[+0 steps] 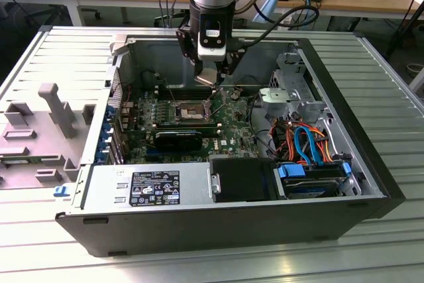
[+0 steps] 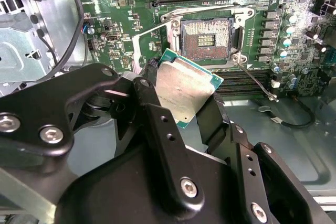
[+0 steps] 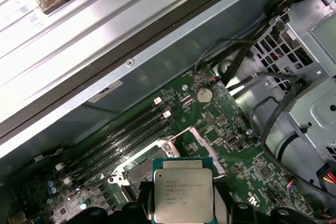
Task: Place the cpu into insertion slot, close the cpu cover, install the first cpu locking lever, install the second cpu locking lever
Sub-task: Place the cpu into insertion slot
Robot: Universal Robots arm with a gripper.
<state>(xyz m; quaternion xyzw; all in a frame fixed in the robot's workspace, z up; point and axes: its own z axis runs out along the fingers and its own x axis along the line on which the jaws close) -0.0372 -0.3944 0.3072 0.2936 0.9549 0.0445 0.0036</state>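
Close to the uncovered insertion slot (image 2: 206, 40), my gripper (image 2: 181, 100) clenches the cpu (image 2: 185, 88) by opposite edges, I reckon to spare its underside contacts.

One cpu (image 2: 184, 90), one insertion slot (image 2: 206, 39), one computer case (image 1: 232, 230), one power supply (image 1: 149, 187).
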